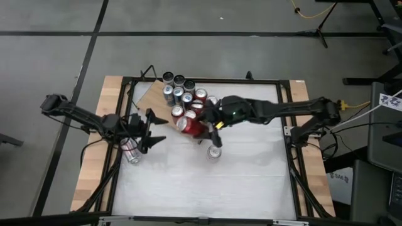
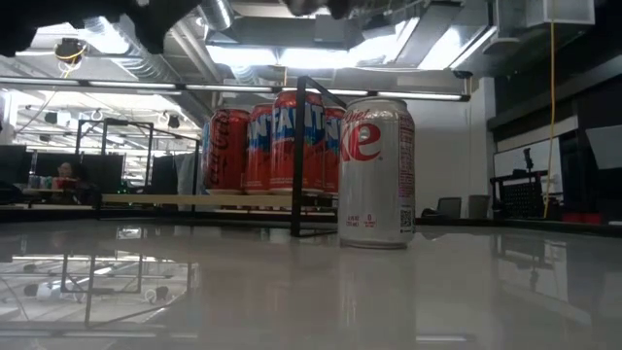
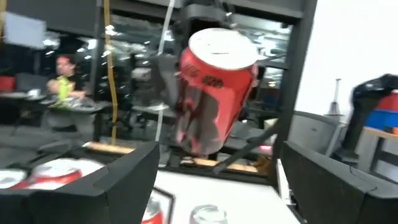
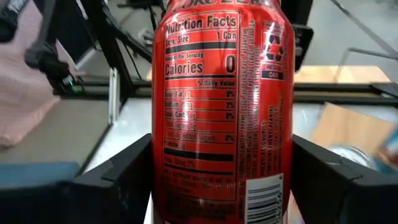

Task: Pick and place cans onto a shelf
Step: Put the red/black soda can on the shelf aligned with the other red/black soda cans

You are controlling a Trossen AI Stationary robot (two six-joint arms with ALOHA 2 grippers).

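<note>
You have the right gripper (image 1: 202, 125) pinching a red aluminium can (image 1: 191, 127), left gripper (image 1: 151, 130) spread at nine o'clock; next, carry it to the left gripper.

Red can (image 4: 221, 112) with black nutrition label, silver can (image 2: 376, 173) with red lettering

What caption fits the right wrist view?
Right gripper shut on a red can, its nutrition label facing the camera, above the white table.
</note>
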